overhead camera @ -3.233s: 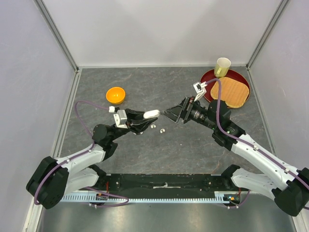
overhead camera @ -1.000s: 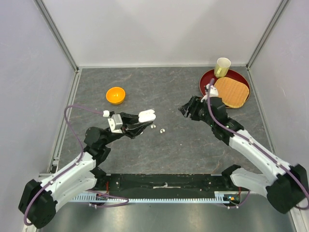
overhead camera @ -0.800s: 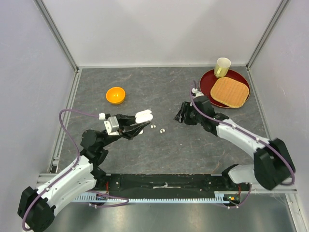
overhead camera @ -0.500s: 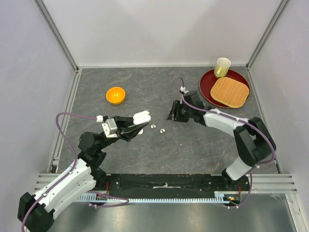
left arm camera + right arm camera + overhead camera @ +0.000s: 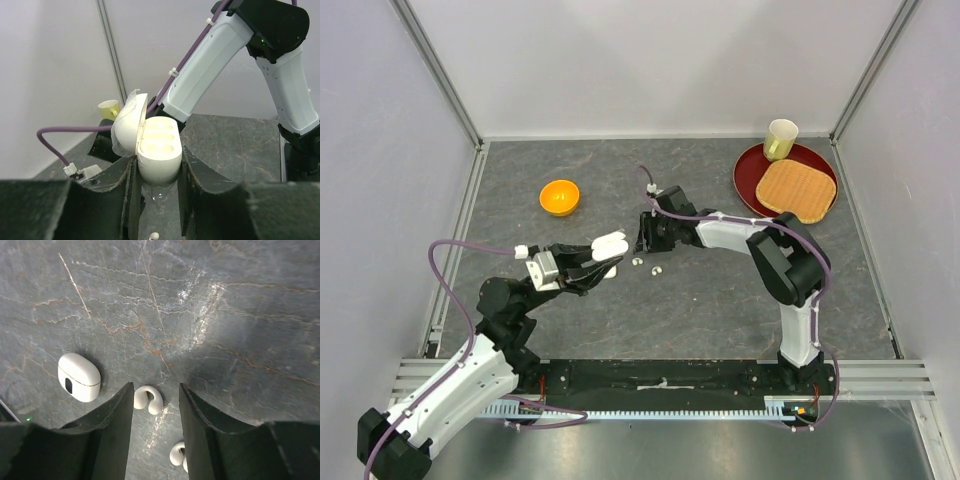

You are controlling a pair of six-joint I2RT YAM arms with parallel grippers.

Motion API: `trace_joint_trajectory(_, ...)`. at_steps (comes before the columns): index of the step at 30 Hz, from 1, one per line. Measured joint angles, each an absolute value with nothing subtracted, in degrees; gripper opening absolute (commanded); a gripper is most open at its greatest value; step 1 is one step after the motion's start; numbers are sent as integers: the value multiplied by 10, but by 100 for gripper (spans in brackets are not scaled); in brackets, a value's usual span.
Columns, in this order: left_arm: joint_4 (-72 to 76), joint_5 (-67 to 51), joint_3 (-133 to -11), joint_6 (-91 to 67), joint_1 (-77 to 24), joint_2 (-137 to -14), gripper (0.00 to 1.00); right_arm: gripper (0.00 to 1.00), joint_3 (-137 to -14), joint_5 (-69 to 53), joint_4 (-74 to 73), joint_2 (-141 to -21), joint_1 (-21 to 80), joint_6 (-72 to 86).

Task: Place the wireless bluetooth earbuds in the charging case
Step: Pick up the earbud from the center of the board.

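Earbud [image 5: 148, 400] framed by right claw [image 5: 155, 390]

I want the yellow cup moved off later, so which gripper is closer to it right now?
Right. The right gripper is mid-table, down-left of the yellow cup in the top view; the left gripper, holding the open charging case, sits even farther left.

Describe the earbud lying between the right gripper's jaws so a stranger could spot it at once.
On the grey marbled table, go to the middle, where the right gripper points down. The curved white earbud lies framed by its jaws; it is the one nearer the closed white case, while a second earbud lies further off.
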State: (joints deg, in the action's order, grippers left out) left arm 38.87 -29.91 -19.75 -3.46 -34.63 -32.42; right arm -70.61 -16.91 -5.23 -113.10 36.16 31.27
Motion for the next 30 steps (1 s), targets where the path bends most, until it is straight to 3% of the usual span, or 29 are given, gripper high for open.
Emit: trace_joint_trajectory(30, 357, -286, -197, -8, -346, -314, 2, 43, -736, -124, -79, -1154, 391, 266)
